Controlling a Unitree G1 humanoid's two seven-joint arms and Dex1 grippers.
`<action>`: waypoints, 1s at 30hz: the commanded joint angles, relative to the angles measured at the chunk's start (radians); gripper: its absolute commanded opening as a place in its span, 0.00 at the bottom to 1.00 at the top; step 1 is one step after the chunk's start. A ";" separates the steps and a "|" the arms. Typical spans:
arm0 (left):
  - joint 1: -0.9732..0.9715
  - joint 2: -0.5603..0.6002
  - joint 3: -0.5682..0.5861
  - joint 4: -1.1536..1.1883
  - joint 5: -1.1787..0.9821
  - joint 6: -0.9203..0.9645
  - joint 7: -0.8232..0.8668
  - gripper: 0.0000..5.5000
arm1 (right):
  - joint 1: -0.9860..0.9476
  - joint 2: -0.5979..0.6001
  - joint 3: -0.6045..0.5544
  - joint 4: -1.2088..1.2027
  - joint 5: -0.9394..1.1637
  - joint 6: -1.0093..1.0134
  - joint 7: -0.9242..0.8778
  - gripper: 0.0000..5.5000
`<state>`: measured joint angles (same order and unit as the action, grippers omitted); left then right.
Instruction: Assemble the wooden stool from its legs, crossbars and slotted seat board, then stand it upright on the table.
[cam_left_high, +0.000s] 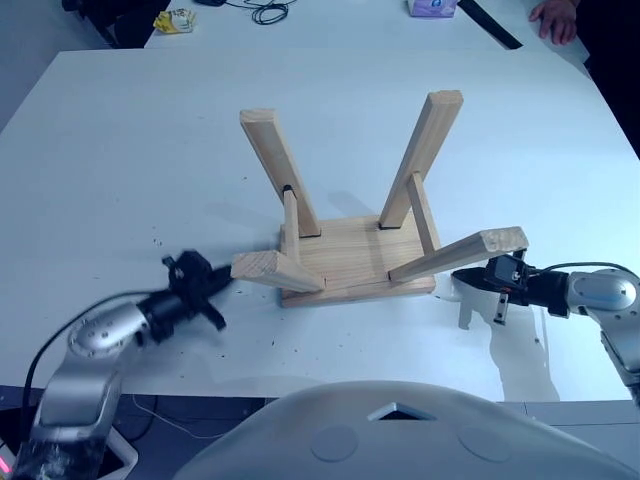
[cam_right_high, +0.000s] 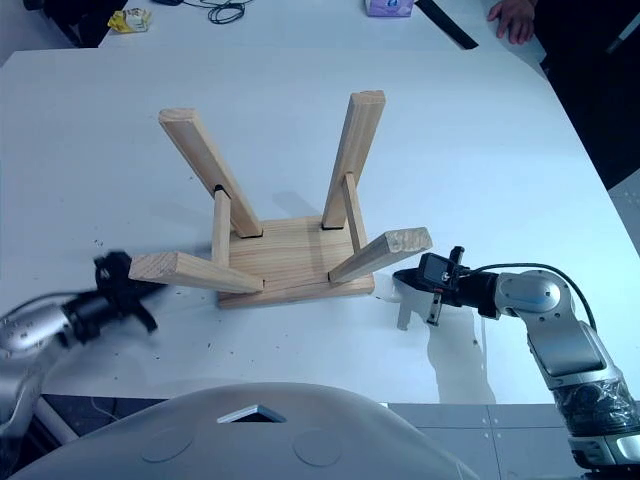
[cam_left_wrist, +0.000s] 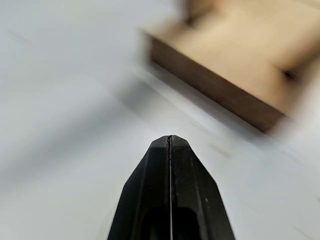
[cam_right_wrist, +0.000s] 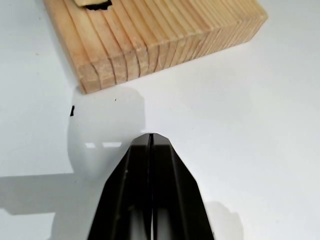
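Closed and empty, the black left gripper (cam_left_wrist: 170, 145) and black right gripper (cam_right_wrist: 151, 140) are held low on either side of the pale wooden stool (cam_left_high: 350, 255), which is set upside down on the white table (cam_left_high: 120, 150). Four legs (cam_left_high: 278, 165) and two crossbars (cam_left_high: 291, 225) are seen fitted, so only righting is judged left. How firmly the joints are seated cannot be made out.

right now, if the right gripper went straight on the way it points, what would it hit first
Probably the table top: the right gripper, shut, points down at it from just above.
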<state>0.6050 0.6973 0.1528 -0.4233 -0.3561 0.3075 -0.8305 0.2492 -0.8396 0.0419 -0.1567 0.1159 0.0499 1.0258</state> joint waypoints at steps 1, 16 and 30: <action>-0.046 0.010 -0.030 0.028 0.028 -0.014 -0.010 0.00 | -0.001 0.038 0.026 -0.029 0.010 0.019 -0.023 0.00; -0.101 -0.017 -0.158 0.059 0.049 -0.035 -0.028 0.00 | -0.047 0.052 0.056 -0.024 0.041 0.028 0.020 0.00; -0.141 -0.010 -0.186 0.095 0.062 -0.038 -0.033 0.00 | -0.034 0.013 0.054 -0.024 0.049 0.032 0.079 0.00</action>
<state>0.4492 0.6746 -0.0124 -0.3388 -0.3195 0.2493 -0.8634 0.2230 -0.8252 0.0931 -0.1785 0.1580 0.0782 1.1063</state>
